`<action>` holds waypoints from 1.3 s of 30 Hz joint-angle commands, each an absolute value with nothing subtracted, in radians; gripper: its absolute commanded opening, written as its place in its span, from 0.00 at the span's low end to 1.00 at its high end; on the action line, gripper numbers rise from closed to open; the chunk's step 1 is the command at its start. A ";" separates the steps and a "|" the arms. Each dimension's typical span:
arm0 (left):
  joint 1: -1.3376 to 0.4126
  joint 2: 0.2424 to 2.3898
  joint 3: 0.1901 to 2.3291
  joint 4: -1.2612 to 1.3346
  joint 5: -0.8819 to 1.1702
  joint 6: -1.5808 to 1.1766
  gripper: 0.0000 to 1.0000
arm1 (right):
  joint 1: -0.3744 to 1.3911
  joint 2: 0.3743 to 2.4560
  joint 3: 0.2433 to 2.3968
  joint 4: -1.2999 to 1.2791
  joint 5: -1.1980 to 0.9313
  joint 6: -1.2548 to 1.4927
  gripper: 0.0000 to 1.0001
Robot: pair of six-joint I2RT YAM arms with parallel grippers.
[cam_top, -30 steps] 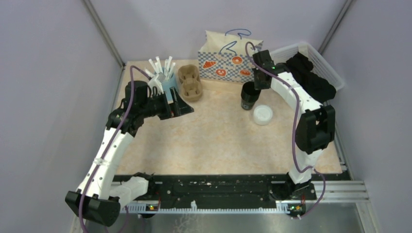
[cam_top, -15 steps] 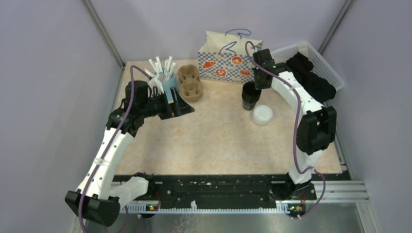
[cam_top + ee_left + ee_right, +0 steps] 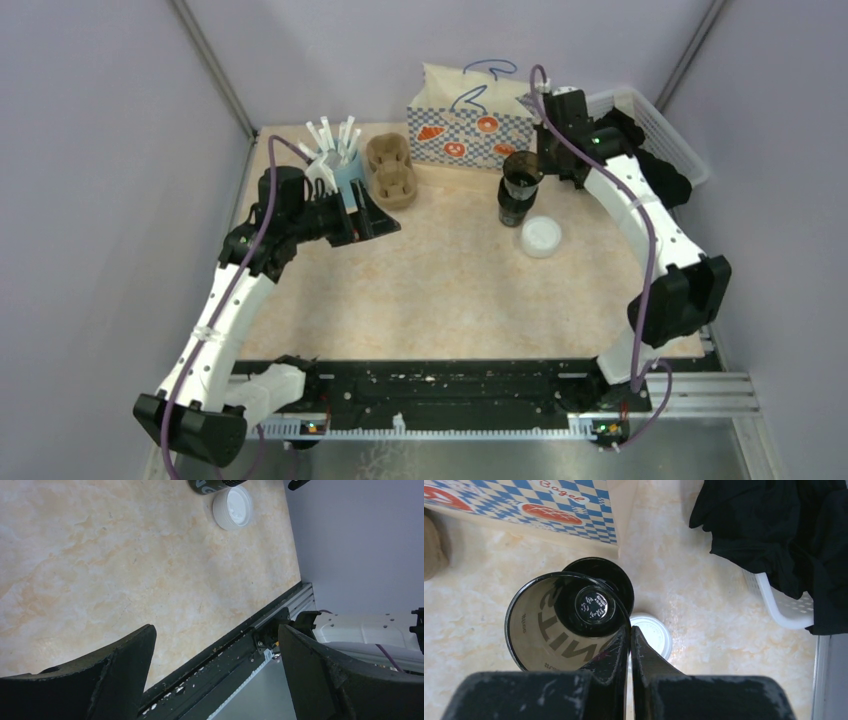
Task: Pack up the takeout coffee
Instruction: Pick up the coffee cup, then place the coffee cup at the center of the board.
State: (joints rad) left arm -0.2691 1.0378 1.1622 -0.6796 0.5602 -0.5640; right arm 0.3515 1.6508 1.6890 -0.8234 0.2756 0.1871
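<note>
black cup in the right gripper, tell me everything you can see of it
The black cup is lidless, paper-looking, glossy black outside and brown inside with large dark lettering on the wall. The right gripper is shut on its rim, one finger inside, one outside. It hangs slightly tilted above a second black cup, near the white lid on the table.

"Bagel" on blue-checked bag (image 3: 524, 510), large lettering on cup (image 3: 531, 630) unreadable
</note>
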 commanded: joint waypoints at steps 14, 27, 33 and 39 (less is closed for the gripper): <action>-0.273 0.979 1.153 -0.667 0.571 -0.583 0.99 | 0.796 1.290 1.420 -0.816 0.197 0.232 0.00; -0.275 0.861 1.078 -0.704 0.590 -0.636 0.99 | 1.050 1.246 1.028 -0.614 0.331 0.415 0.00; -0.275 0.861 1.087 -0.708 0.599 -0.632 0.99 | 1.057 1.244 0.963 -0.568 0.387 0.437 0.00; -0.275 0.871 1.089 -0.708 0.606 -0.624 0.99 | 1.057 1.253 0.965 -0.567 0.381 0.462 0.11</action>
State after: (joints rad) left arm -0.2703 0.8665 1.0855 -0.7116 0.5797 -0.6079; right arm 1.0473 1.2781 0.9554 -0.6109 0.3485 0.4240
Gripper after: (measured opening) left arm 0.987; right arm 0.014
